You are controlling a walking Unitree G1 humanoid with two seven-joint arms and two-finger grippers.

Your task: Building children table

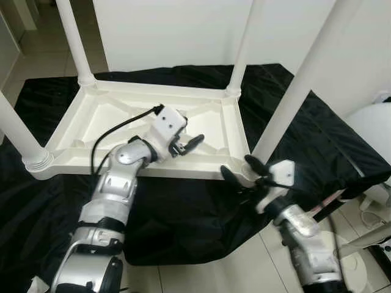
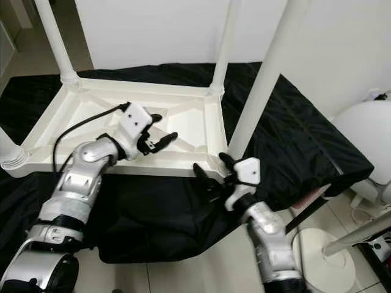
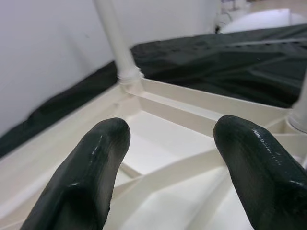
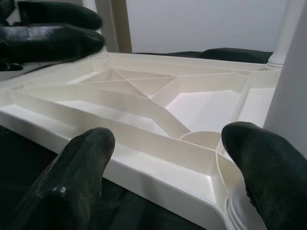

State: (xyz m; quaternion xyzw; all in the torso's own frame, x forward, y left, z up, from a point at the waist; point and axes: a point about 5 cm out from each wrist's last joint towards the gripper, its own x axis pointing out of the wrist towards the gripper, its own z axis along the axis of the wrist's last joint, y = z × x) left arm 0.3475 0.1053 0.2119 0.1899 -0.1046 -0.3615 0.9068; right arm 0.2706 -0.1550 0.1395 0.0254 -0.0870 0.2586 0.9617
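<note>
A white plastic children's table (image 1: 110,131) is lying upside down on a black cloth-covered surface (image 1: 183,213), its round white legs (image 1: 293,91) pointing upward. The left pincer (image 1: 186,145) is being held open above the ribbed underside, apparently not touching it. The right pincer (image 1: 244,171) is being held open around the near corner, beside the nearest leg's base; contact cannot be confirmed.

Both arms are shiny silver with chunky rounded joints. The left gripper (image 1: 187,144) and right gripper (image 1: 242,168) have white boxy wrist blocks, glossy black fingers (image 3: 91,177), and a black cable (image 1: 113,133).
</note>
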